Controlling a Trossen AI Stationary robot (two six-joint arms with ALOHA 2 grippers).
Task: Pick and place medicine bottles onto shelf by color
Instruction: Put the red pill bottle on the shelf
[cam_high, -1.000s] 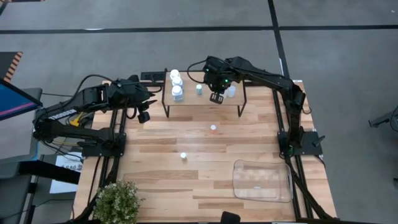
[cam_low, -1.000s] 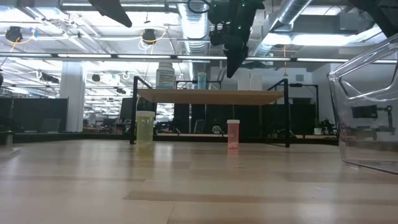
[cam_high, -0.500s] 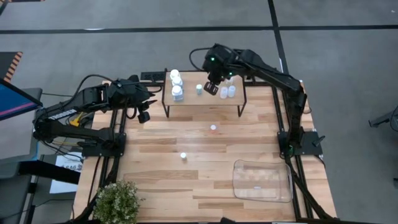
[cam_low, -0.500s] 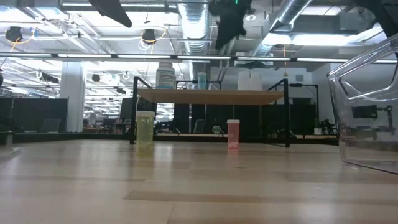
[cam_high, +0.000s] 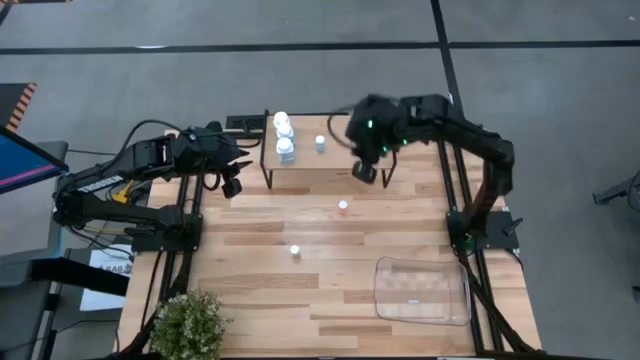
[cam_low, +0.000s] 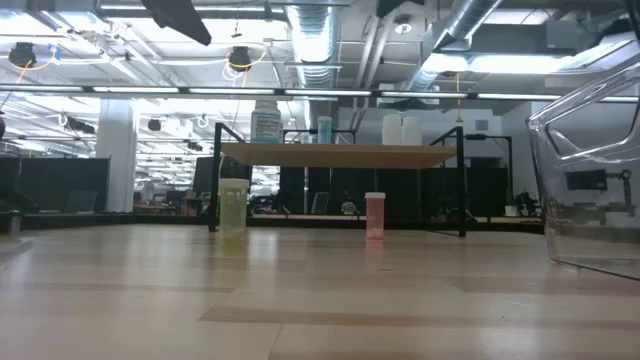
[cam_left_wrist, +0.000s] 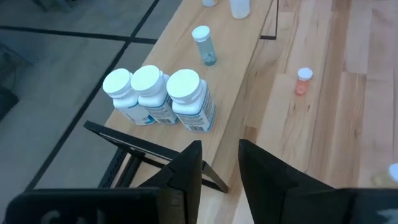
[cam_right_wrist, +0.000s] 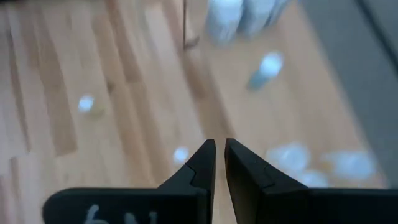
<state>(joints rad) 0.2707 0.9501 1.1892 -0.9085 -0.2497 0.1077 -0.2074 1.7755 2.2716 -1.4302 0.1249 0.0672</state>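
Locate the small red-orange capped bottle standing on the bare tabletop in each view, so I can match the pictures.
High view: small red-orange capped bottle on the table in front of the wooden shelf.
Low view: upright near centre, below the shelf's board.
Left wrist view: on the planks, beyond the shelf board.
Right wrist view: blurred; one of two pale dots, cannot tell which.
Shared landmark: the shelf.

We count: chunky white bottles (cam_left_wrist: 155, 96) 3 on the shelf (cam_high: 330, 160) | small bluish bottle (cam_left_wrist: 203, 45) 1 | clear bottles (cam_low: 403, 130) 3 | red-capped bottle (cam_high: 343, 206) 1 | yellow bottle (cam_low: 233, 207) 1 | clear tray (cam_high: 424, 292) 1 | arms 2
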